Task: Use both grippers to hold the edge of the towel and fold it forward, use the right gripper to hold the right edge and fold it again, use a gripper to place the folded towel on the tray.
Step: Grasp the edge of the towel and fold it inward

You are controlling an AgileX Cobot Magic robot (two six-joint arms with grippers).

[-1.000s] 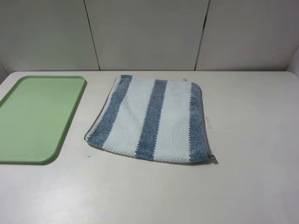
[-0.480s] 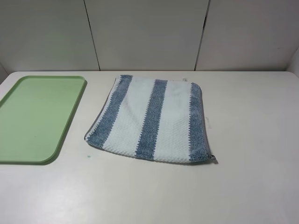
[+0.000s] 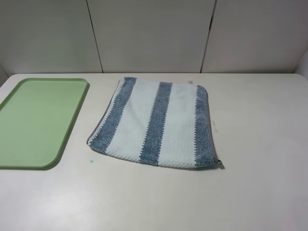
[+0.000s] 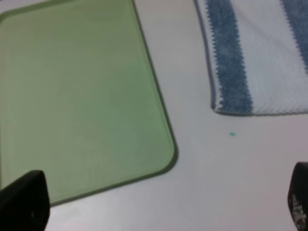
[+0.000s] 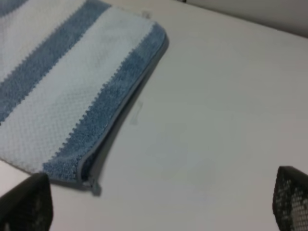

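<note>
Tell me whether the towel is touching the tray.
Apart. The exterior high view shows a strip of bare table between the towel at its left hem and the tray at its right rim. The left wrist view shows the same gap.

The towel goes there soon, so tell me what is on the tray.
Nothing shows on the tray: bare green surface. In the left wrist view a claw finger covers part of its edge.

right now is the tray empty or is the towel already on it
Empty, in what shows: the tray is bare green, and the towel lies on the table beside it, apart.
</note>
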